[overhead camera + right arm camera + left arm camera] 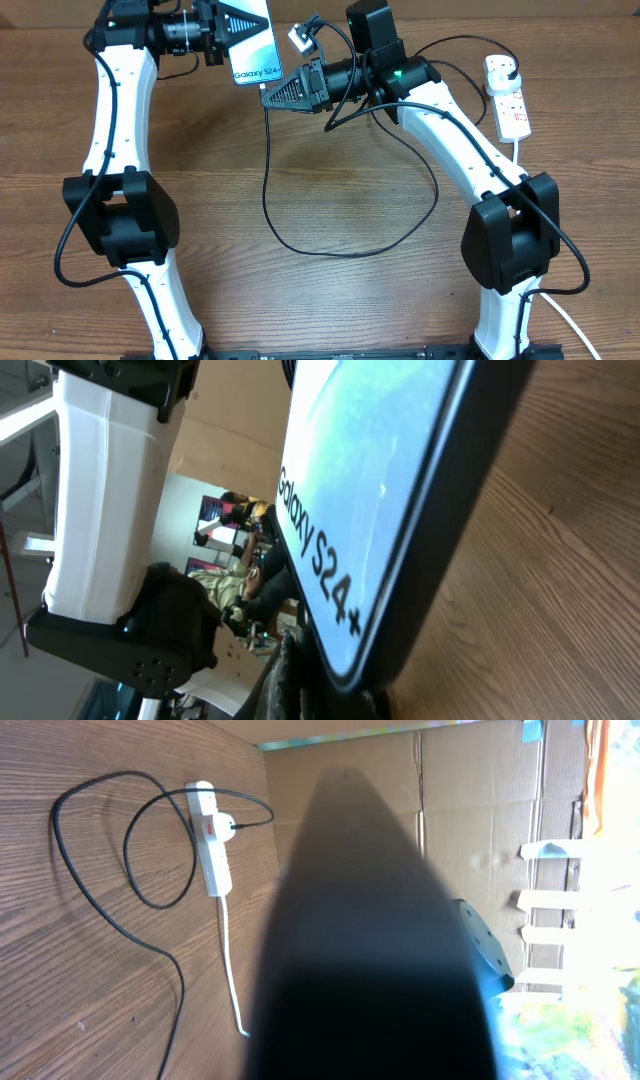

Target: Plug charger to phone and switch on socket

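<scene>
Two grippers were closed: the phone (256, 55) was clamped by the left gripper (243, 22) at the far side, and the charger (267, 170) was pinched at its tip by the right gripper (270, 97) at the phone's near edge. The socket (508, 98) was seen far right.

The bench (330, 300) is brown wood, matt, with a fine visible grain. The phone (258, 60) has a smooth, glossy glass screen and shiny black edges — the socket (512, 110) is smooth white plastic. The charger (265, 180) is thin, matt black cable. The cardboard (480, 790) is plain brown — dull and creased.
</scene>
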`<state>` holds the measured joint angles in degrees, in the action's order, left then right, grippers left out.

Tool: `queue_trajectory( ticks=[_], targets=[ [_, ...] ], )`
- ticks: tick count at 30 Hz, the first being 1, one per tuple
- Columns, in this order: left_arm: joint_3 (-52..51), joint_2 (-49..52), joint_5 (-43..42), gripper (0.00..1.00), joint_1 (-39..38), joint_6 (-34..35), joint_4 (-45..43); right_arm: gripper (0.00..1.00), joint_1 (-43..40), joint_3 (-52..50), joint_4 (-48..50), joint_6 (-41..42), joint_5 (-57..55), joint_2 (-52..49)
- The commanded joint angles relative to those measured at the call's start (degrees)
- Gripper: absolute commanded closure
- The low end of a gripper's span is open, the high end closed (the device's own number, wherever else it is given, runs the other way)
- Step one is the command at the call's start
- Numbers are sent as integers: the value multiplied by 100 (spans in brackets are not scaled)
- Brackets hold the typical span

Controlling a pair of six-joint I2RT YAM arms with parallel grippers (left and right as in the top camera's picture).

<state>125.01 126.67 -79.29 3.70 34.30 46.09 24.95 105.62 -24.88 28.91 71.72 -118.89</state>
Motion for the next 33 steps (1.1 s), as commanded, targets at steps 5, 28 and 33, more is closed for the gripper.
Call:
queue_trajectory(
  ticks=[5,28,33],
  targets=[
    [33,-116,-170,96,-205,-140,-24,96,7,48,42,24,39,-50],
    [33,-116,-483,96,-125,-568,-337,96,7,48,103,160,-7,-50],
    [33,-116,-619,96,-63,-511,-348,96,7,48,107,175,-9,-50]
  ],
)
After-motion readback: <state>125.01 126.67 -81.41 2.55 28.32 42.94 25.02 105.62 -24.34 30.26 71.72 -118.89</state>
